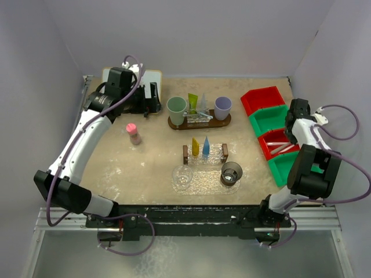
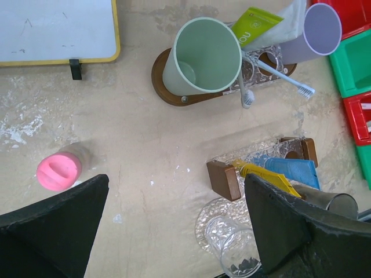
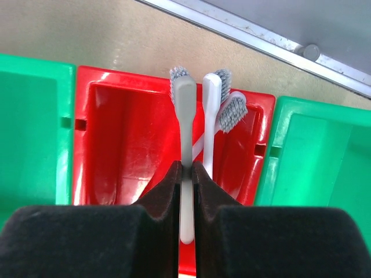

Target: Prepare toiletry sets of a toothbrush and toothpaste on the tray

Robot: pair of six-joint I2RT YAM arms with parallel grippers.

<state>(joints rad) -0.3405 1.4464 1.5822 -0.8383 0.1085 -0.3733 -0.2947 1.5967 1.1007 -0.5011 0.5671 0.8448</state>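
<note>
**Grippers.** The right gripper (image 3: 186, 171) is clamped on a slim grey toothbrush (image 3: 185, 116). Its jaws are drawn almost together on the handle, and the bristled head points away from the wrist. The left gripper (image 2: 177, 194) stands wide apart and holds nothing. It hangs over the table's far left, above the bare surface between the pink-capped bottle (image 2: 58, 172) and the near set.

**Location of task items.** The gripped brush lies over the red plastic bin (image 3: 116, 139), which sits between two green bins (image 3: 35, 127). Two white toothbrushes (image 3: 210, 110) rest just beside it in the same bin. The clear textured tray (image 1: 203, 184) carries these items:
- a low rack (image 1: 205, 152) with a yellow tube (image 1: 196, 146) and a blue tube (image 1: 206, 146)
- a clear cup (image 1: 183, 175)
- a dark grey cup (image 1: 232, 172)

No brush is visible in this set. The brown oval tray (image 1: 174, 124) behind it already holds a green cup (image 1: 177, 106), a lilac cup (image 1: 223, 106) and brushes.

**Assessed hazards.**
- The pinch is narrow and sits on a smooth, thin handle, so the brush may pivot or slip once it is lifted.
- The nearest white brush touches or nearly touches the right finger. A straight lift could drag it up or flick it out of the bin.
- The head may catch the bin's far wall if the withdrawal is angled.
- The light cups look easy to tip at delivery, particularly the clear one, which is hard to judge against the tray.
</note>
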